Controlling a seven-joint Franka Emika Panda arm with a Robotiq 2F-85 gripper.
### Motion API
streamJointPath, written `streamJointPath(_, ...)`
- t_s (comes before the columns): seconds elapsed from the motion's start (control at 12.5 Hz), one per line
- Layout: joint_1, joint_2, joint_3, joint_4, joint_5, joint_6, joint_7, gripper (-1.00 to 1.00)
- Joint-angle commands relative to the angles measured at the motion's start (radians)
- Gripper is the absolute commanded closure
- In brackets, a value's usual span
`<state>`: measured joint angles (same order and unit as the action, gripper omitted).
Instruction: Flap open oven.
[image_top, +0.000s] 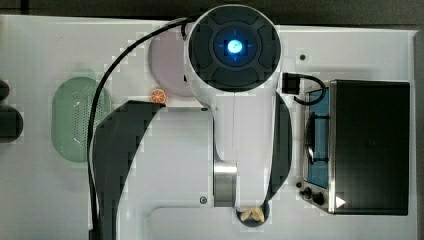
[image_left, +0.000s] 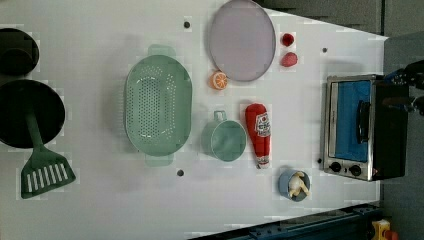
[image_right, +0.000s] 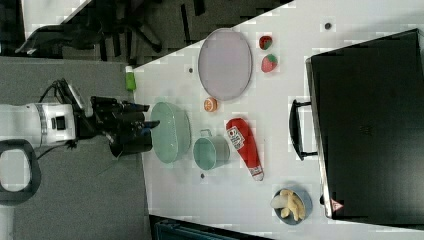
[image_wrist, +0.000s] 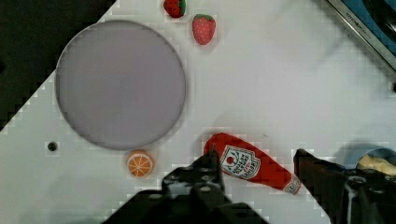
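The oven (image_top: 370, 145) is a black box with a silver front frame, standing at the top view's right. Its blue-tinted glass door (image_left: 350, 120) is shut upright, with the dark bar handle (image_left: 363, 121) across it and two black knobs (image_left: 345, 168) beside it. The handle (image_right: 295, 129) also juts from the oven (image_right: 370, 125) in the right view. My gripper (image_wrist: 257, 161) is open and holds nothing; it hangs well above the table, away from the oven, whose corner (image_wrist: 369, 23) sits far off in the wrist view. The gripper (image_right: 147, 115) is at the right view's left.
A red ketchup bottle (image_left: 258, 134), a teal cup (image_left: 225, 139), a green colander (image_left: 158, 105), a lilac plate (image_left: 242, 40), an orange slice (image_left: 218, 80) and two strawberries (image_left: 288, 59) lie on the white table. A blue bowl (image_left: 295, 185) stands near the oven. A black pan and green spatula (image_left: 45, 170) sit at the left view's left.
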<state>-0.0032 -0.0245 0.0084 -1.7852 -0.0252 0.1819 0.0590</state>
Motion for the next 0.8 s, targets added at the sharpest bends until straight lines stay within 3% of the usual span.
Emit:
streamJointPath(0.08, -0.111, -0.261, 0.032, -0.120, 0.020, -0.178, -0.068, -0.58)
streamJointPath(0.24, -0.111, -0.261, 0.032, -0.120, 0.020, -0.178, -0.068, -0.99)
streamJointPath(0.4, -0.111, -0.261, 0.032, -0.120, 0.020, -0.178, -0.068, -1.00)
streamJointPath(0.48, -0.111, -0.261, 0.032, -0.120, 0.020, -0.178, -0.068, -0.90)
streamJointPath(0.8, -0.112, -0.260, 0.026, -0.123, 0.019, -0.178, -0.068, 0.09)
